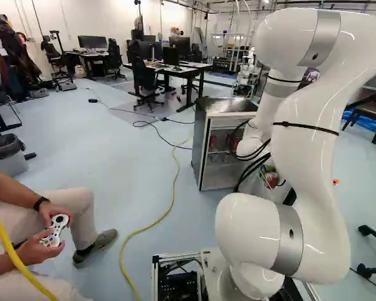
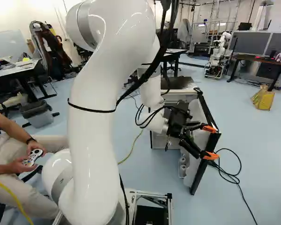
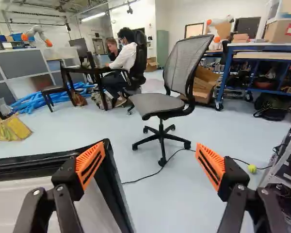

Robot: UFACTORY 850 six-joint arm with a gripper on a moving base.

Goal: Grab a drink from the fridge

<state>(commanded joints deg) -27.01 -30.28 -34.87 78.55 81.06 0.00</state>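
the white arm [image 2: 93, 112] rises from its lowest joint [image 1: 235, 285] at the foot of both base views, its long lower link [image 1: 313, 157] nearly upright, with a black strap [image 2: 91, 108] round it. at the top it folds forward, and the forearm [image 2: 152, 89] drops steeply to the wrist [image 2: 159, 123], where black cables [image 2: 152, 116] hang in loops. from there the black claw [image 2: 210, 142] points to the right of the right base view, tipped slightly downward. in the wrist view the claw [image 3: 151, 165] stands wide open, its two orange pads [image 3: 90, 165] well apart, with nothing gripped.
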